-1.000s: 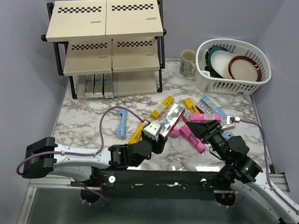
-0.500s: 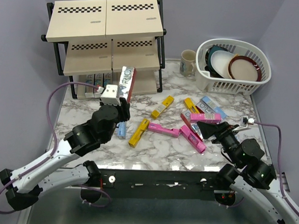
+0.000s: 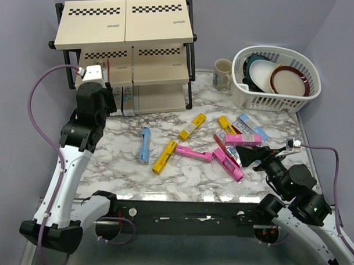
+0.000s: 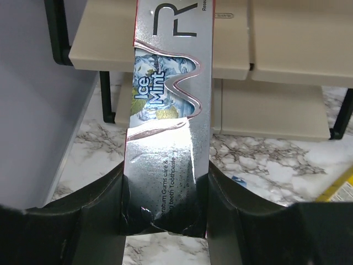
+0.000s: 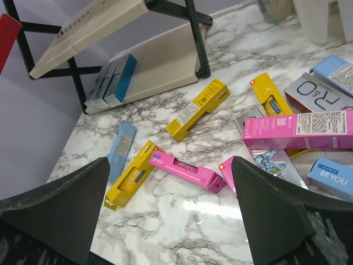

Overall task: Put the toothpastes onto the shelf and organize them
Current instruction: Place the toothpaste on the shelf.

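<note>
Early days, most of job left. L gripper (image 4: 164, 218) pinches the btm end of a silver Ice Mint carton (image 4: 168, 110), jaws pressed on its two sides. The carton is upright, held in front of the shelf (image 3: 157, 27) at its left end, approx level w/ the lower boards. Can't tell if it touches a board, so count it as not placed yet. Done so far: three cartons lying (image 5: 113, 77) side by side on the btm tier, left half. Mid & top tiers look bare as far as top view shows. Left to do: approx nine or ten loose ones on the marble tbl (image 3: 112, 165). A light blue carton (image 3: 144, 145), yellow carton (image 3: 164, 156) & pink carton (image 3: 194, 153) lie mid-tbl, and a second yellow carton (image 3: 192, 126) lies nearer the shelf. The rest are in a jumble (image 3: 242, 138) on the right: pink, yellow, light blue, red, silver, some overlapping. R gripper (image 3: 239, 154) hangs over that jumble, jaws spread wide, nothing between them. My read: well under half done, and rows need tidying once all are up.
</note>
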`<state>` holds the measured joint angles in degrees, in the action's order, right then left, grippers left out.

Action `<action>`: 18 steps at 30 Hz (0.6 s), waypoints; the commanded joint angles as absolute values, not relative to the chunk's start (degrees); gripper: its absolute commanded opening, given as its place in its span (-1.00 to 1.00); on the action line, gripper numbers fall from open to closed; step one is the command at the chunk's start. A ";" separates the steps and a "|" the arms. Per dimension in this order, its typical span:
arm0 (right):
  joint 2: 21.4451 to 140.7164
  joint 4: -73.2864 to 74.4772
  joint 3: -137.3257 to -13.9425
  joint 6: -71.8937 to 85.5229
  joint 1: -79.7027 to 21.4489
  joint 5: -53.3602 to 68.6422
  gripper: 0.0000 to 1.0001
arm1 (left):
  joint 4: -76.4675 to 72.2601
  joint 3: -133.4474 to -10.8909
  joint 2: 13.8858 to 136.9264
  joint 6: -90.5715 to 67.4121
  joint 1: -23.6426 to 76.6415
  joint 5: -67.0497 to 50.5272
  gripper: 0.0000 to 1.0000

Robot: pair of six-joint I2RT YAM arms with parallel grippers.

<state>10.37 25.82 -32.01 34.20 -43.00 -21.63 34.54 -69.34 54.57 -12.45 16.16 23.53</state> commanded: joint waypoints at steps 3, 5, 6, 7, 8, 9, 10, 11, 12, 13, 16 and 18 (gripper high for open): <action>11.60 23.73 -33.75 24.53 -42.89 -18.73 1.00 | 28.13 -73.65 61.43 -8.00 0.55 6.42 0.16; 12.30 22.33 -33.58 22.25 -42.89 -17.76 1.00 | 25.77 -74.18 64.05 -7.82 -1.92 4.67 0.18; 12.48 21.72 -33.31 21.54 -42.89 -16.88 1.00 | 24.79 -74.18 64.86 -7.82 -2.80 3.61 0.18; 12.65 20.49 -32.70 21.01 -42.89 -16.44 1.00 | 23.74 -74.01 65.47 -7.82 -4.29 3.26 0.19; 12.66 19.87 -32.35 20.05 -42.89 -15.83 1.00 | 21.38 -73.66 66.96 -7.74 -4.92 3.08 0.20; 12.57 19.17 -31.91 19.78 -42.89 -14.43 1.00 | 20.57 -73.57 67.58 -7.73 -5.70 2.21 0.20; 12.57 17.68 -31.03 19.34 -42.89 -13.54 1.00 | 19.70 -73.48 68.11 -7.91 -7.10 1.76 0.20; 12.57 16.88 -30.42 18.99 -42.89 -12.75 1.00 | 17.77 -73.13 69.07 -8.08 -7.55 1.50 0.20; 12.66 16.09 -29.89 18.90 -42.89 -11.27 1.00 | 16.88 -72.86 69.43 -8.00 -7.99 1.76 0.20; 12.74 15.47 -29.45 18.81 -42.89 -10.64 1.00 | 15.92 -72.43 69.61 -7.82 -8.09 2.02 0.20; 13.79 13.80 -28.39 17.76 -42.98 -8.09 1.00 | 13.01 -71.02 70.49 -8.00 -8.17 2.37 0.20; 14.50 13.71 -28.48 17.67 -42.89 -7.13 1.00 | 11.17 -70.49 71.19 -8.09 -8.17 2.64 0.16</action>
